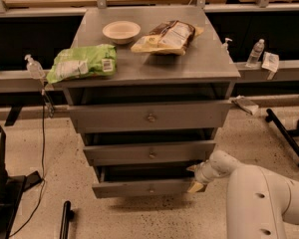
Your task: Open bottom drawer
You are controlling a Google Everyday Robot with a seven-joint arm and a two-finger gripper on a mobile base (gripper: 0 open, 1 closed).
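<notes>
The bottom drawer [139,188] is the lowest and narrowest of three grey metal fronts, with a small round knob [151,188] at its centre. It stands pulled out a little, leaving a dark gap above its front. My gripper [195,178] is at the drawer's right end, its cream fingertips [196,186] against the right corner of the front. The white arm [259,198] reaches in from the lower right.
The middle drawer [149,152] and the wide top drawer [149,116] also stick out slightly. On the cabinet top [189,63] lie a green bag [82,62], a white bowl [121,31] and a brown snack bag [168,36]. A black stand [0,183] is at the left, a black bar [288,137] at the right.
</notes>
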